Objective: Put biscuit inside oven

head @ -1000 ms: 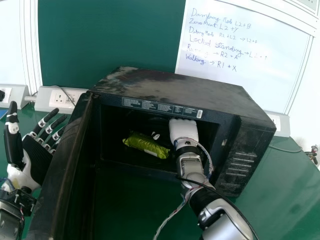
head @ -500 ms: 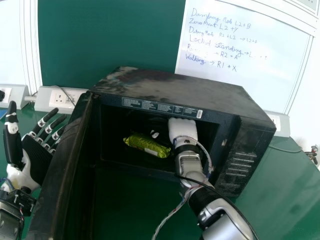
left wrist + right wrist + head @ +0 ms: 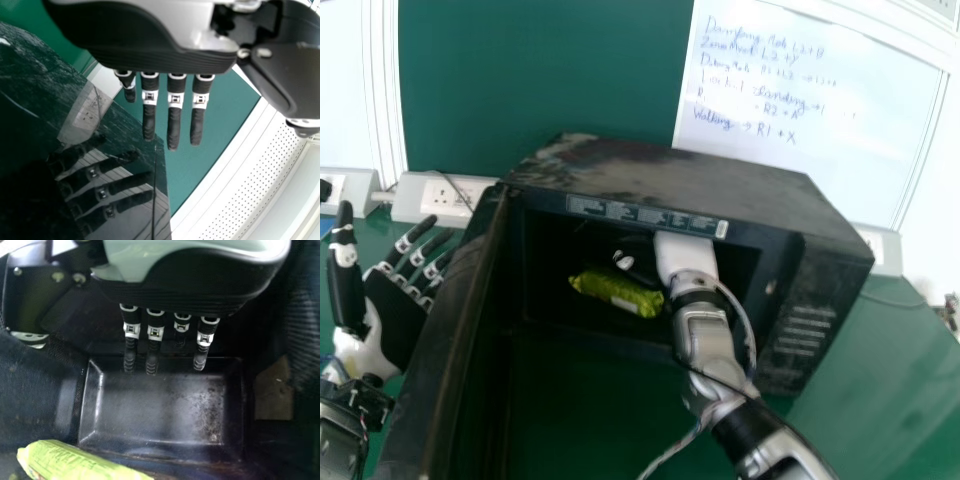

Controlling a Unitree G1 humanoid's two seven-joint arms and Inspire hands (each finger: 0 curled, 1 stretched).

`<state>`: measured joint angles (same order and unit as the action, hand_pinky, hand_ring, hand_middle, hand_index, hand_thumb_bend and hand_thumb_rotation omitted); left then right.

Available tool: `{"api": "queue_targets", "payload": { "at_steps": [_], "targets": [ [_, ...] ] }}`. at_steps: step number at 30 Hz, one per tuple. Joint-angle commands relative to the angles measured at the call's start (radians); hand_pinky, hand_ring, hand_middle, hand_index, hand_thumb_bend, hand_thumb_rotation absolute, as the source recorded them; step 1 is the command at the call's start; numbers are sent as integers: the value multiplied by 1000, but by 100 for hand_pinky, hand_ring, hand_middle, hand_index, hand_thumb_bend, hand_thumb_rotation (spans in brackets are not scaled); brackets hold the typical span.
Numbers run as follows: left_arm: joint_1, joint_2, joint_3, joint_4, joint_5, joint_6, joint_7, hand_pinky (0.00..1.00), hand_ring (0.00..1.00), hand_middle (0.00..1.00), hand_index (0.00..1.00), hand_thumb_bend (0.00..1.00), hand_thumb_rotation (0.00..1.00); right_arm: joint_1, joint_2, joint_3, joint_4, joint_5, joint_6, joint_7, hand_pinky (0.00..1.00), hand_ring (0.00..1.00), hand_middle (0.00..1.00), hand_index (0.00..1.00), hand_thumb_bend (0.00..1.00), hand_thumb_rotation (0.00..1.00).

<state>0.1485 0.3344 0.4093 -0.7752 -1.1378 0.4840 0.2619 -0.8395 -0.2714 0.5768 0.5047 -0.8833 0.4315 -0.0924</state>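
Note:
The green biscuit packet [image 3: 616,292] lies on the floor inside the black oven [image 3: 680,185], whose door stands open at the left. My right hand [image 3: 684,255] is inside the cavity, to the right of the packet and apart from it. In the right wrist view the right hand [image 3: 190,280] has its fingers straight, with nothing held, and part of the biscuit packet [image 3: 75,462] shows. Beyond the door's outer side, my left hand [image 3: 392,315] is open and empty; the left wrist view shows the left hand [image 3: 150,37] with straight fingers beside the glossy door [image 3: 40,105].
The open oven door [image 3: 455,340] stands between my left hand and the cavity. Behind the oven are wall sockets [image 3: 442,196] and a whiteboard [image 3: 800,100]. A cable trails along the right forearm. Green table [image 3: 880,370] extends to the right.
The right hand has shifted slightly, and its forearm has swung a little to the right. The packet has stayed nearly in place. My left hand has kept still.

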Motion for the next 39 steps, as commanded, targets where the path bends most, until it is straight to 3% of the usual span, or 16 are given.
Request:
{"api": "queue_targets", "payload": {
  "at_steps": [1, 11, 19, 23, 29, 35, 39],
  "targets": [
    [-6, 8, -7, 5, 12, -9, -5, 83, 77, 72, 72, 39, 29, 38, -12, -17, -49, -7, 7, 13, 83, 81, 81, 78, 79, 40],
    [-4, 1, -5, 9, 9, -12, -18, 82, 76, 71, 73, 36, 30, 156, -43, -42, -203, -37, -21, 29, 82, 80, 80, 74, 53, 17],
    [-6, 1, -3, 15, 3, -11, -20, 81, 76, 71, 73, 38, 29, 228, -69, -59, -285, -45, -61, 62, 84, 80, 82, 76, 40, 18],
    [-7, 4, -1, 19, 1, -10, -24, 79, 74, 70, 72, 40, 28, 263, -80, -62, -325, -63, -63, 75, 84, 80, 82, 73, 40, 17],
    [-11, 5, -1, 18, -2, -6, -15, 77, 73, 69, 71, 40, 27, 333, -106, -73, -423, -103, -52, 119, 84, 80, 82, 80, 46, 10],
    [-14, 12, -6, 18, 10, 0, -16, 75, 71, 68, 70, 44, 28, 407, -128, -100, -530, -123, -57, 160, 84, 80, 82, 81, 42, 22],
    [-18, 11, -8, 19, 12, 0, -13, 73, 70, 68, 69, 46, 27, 461, -151, -121, -604, -132, -77, 172, 83, 79, 81, 81, 45, 25]
  ]
}}
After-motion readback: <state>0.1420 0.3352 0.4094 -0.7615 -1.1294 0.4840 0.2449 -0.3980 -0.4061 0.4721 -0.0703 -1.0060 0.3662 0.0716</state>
